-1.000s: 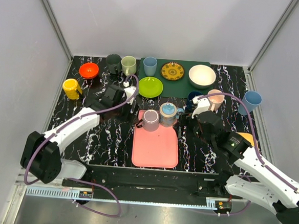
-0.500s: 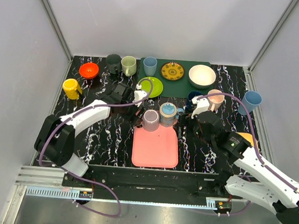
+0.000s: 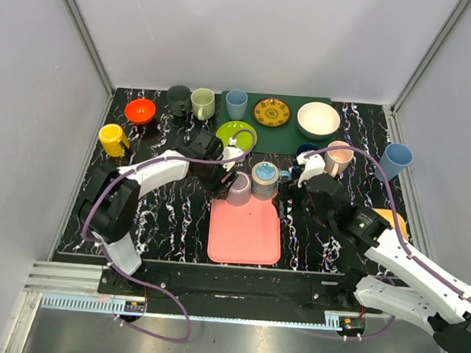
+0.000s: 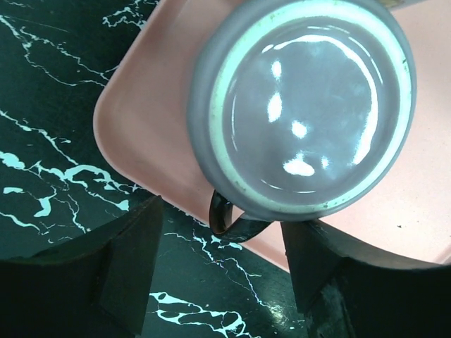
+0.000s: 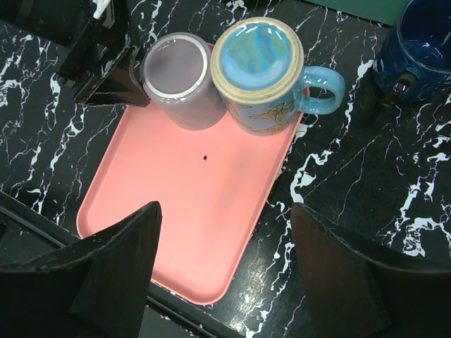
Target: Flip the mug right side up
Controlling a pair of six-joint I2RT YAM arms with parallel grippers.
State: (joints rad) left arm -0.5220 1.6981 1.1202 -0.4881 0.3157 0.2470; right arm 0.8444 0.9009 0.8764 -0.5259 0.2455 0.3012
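The left gripper (image 4: 220,215) reaches across the black white-veined tabletop (image 4: 49,134) to the far left corner of the flat pink plastic tray (image 4: 141,134). Its two dark fingers (image 4: 134,260) are spread apart and close on nothing. Just beyond their tips stands the glossy lilac-grey ceramic mug (image 4: 303,113), upside down on that corner of the tray with its pale-ringed base facing up. It looks slightly tipped in the overhead view. Its dark handle (image 4: 232,220) points back into the gap between the fingertips, touching neither one. In the right wrist view, one left finger sits just beside the mug's left wall. Touching the mug's right side is a light blue and tan patterned mug (image 5: 257,60), also base up, with its handle to the right. Further right, the right gripper (image 5: 224,208) hangs above the tray's near half with its fingers wide apart and holding nothing, well apart from both mugs.
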